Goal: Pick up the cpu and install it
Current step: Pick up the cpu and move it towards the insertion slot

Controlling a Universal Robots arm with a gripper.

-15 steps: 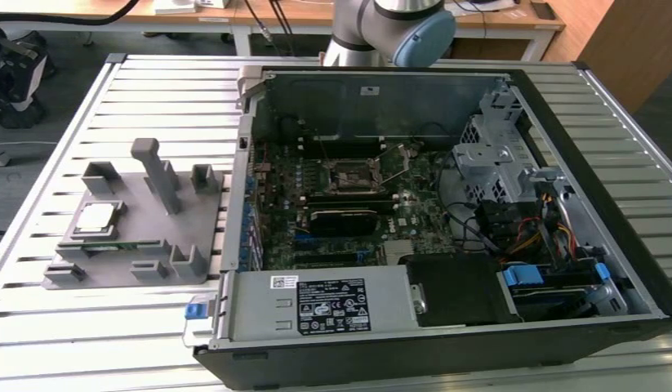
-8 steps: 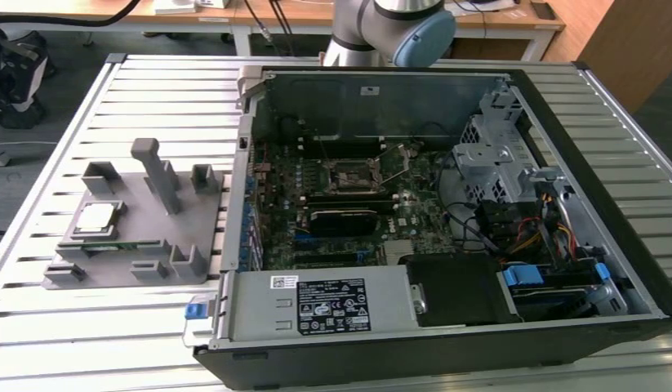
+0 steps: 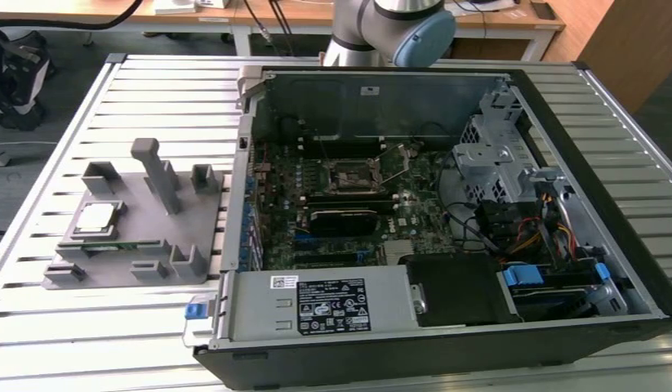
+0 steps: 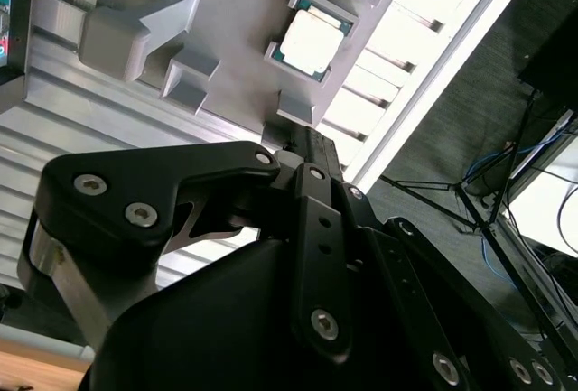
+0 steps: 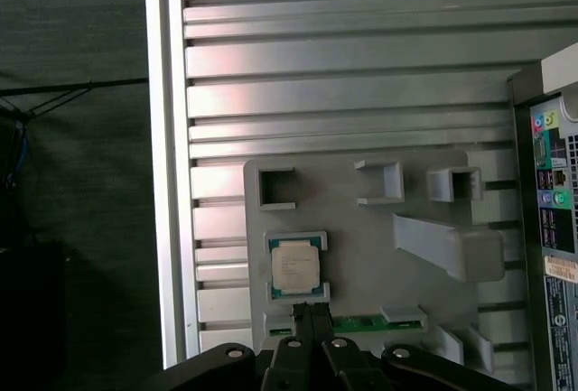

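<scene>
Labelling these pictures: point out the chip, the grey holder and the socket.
chip (image 5: 295, 263): first wrist view, metal top.
grey holder (image 3: 158, 175): exterior view, tall post.
socket (image 3: 353, 173): exterior view, its centre.

In the exterior view the arm (image 3: 393, 31) is cut off at the far edge of the picture, above its blue-capped joint. The computer case (image 3: 478, 355) is clipped along its near side. The socket (image 3: 350, 173) is too small to tell what it holds. In the first wrist view the gripper (image 5: 312, 310) covers part of the green strip (image 5: 366, 323), and the gripper's own body runs out of frame.
</scene>
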